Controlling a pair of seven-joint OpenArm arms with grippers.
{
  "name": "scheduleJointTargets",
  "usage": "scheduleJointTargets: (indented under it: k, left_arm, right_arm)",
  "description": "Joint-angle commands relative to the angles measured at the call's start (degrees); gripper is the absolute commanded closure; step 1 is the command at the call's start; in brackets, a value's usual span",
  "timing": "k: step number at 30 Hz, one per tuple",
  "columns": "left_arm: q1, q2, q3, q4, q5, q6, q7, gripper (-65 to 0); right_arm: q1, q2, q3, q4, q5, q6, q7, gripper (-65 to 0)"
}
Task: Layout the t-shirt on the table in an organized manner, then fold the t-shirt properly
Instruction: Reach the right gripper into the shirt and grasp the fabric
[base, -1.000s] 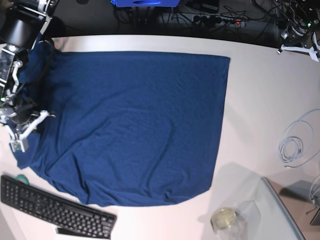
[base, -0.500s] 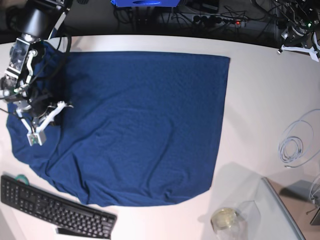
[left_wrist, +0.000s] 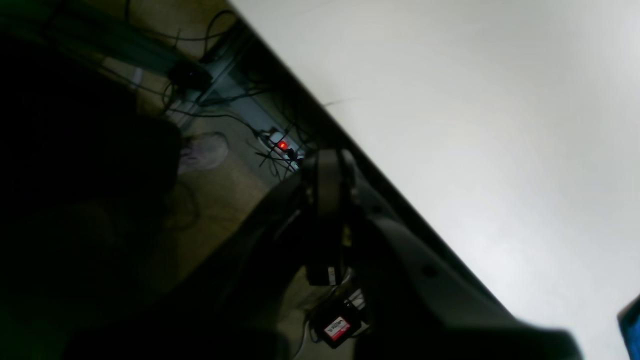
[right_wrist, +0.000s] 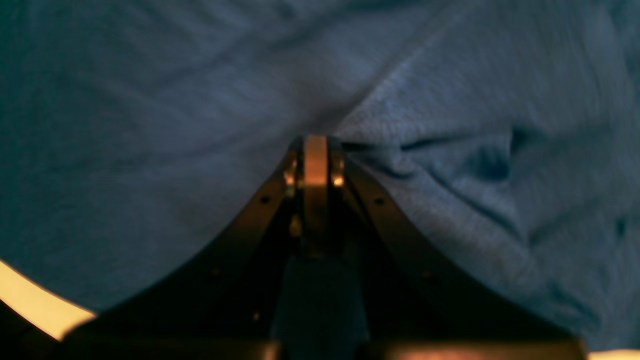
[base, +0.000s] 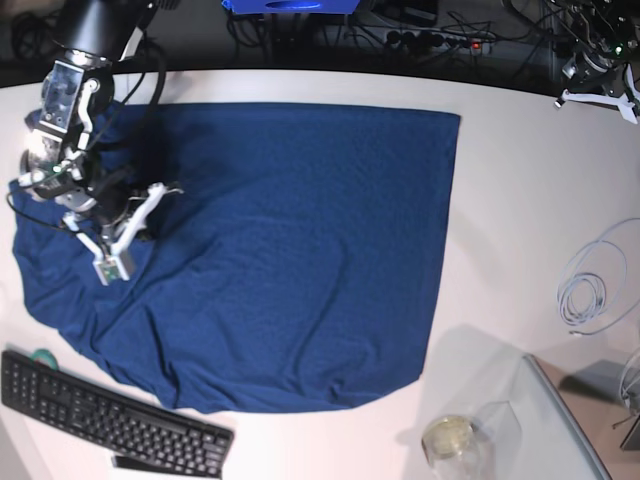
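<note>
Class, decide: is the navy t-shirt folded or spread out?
Spread out. The t-shirt lies as one broad, wrinkled sheet across the table, with no tidy fold.

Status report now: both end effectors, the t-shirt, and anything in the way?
Right end effector shut, over the t-shirt; a grip cannot be told. Left end effector shut, at the table edge. Keyboard beside the near hem.

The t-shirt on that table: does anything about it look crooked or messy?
Yes. The t-shirt lies smooth along its far and right edges, but its left side is rumpled, with folds running toward the keyboard. The right gripper, jaws shut, sits over that bunched part.
</note>
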Motion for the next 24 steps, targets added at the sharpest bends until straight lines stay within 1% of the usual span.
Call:
scheduleJointTargets:
  k: [1,5,9,19,20,21,22,24]
  left_arm:
    - [0.2,-0.9,-0.3,0.7,-0.1,0.3,-0.8,0.0]
    - [0.2,-0.9,-0.3,0.7,0.0,0.3,-0.7,0.0]
    - [0.2,-0.9,-0.3,0.7,0.0,0.3,-0.7,0.0]
    - [0.2,-0.9,-0.3,0.7,0.0,0.3,-0.7,0.0]
    - [0.2,-0.9,-0.3,0.7,0.0,0.3,-0.7,0.0]
    - [0.2,-0.9,-0.3,0.7,0.0,0.3,-0.7,0.0]
    - [0.2,-0.9,-0.3,0.7,0.0,0.3,-0.7,0.0]
    - [0.2,-0.9,-0.3,0.7,0.0,0.3,-0.7,0.0]
  right_arm:
    - [-0.1,0.0,-1.3,1.5,1.1,0.4,0.8,-0.2]
    - [-1.5,-0.6,-5.0,2.5,1.1,0.3,0.9,-0.2]
    - [-1.9,-1.7,-5.6,2.2,1.1,0.2,0.9,-0.2]
    - [-4.3,-1.8,-5.7,2.1,1.1,0.4,0.8,-0.9]
    - [-4.3,-1.6,-5.7,2.2,1.1,0.4,0.0,-2.1]
    - [-4.2,-1.4,-5.7,2.5,1.1,0.4,-1.3,-5.3]
    - [-3.9,-1.3,-5.6,2.6,1.1,0.4,-2.4,-9.9]
    - [-2.5,-1.2,-4.8,3.1,1.0,0.1,-2.5,-20.7]
